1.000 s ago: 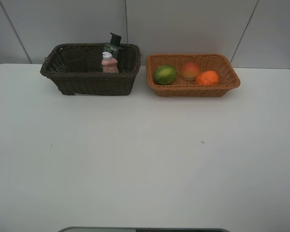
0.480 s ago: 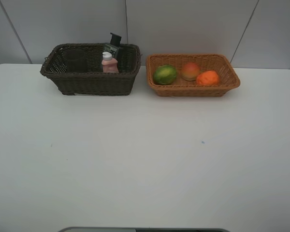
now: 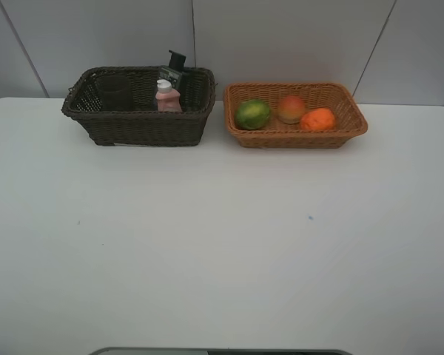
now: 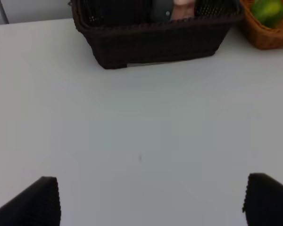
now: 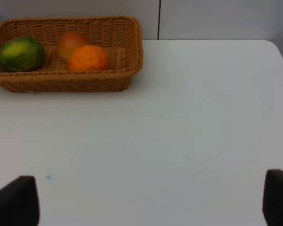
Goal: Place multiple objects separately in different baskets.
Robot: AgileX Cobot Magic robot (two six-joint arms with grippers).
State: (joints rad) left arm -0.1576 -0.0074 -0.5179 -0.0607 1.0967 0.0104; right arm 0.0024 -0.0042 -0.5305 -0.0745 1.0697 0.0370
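Observation:
The dark brown basket (image 3: 148, 129) stands at the back left and holds a pink white-capped bottle (image 3: 166, 97), a dark grey bottle (image 3: 176, 65) leaning at its far wall, and a dim mauve cup (image 3: 117, 92). To its right, the orange-tan basket (image 3: 296, 138) holds a green fruit (image 3: 252, 114), a peach-like fruit (image 3: 291, 109) and an orange (image 3: 318, 119). Neither arm shows in the high view. My left gripper (image 4: 151, 202) is open over bare table in front of the dark basket (image 4: 155, 44). My right gripper (image 5: 146, 200) is open in front of the tan basket (image 5: 61, 81).
The white table (image 3: 222, 244) stretches from the baskets to the near edge. A grey panelled wall (image 3: 281, 37) rises right behind the baskets. The table's right edge (image 5: 280, 52) lies beyond the tan basket.

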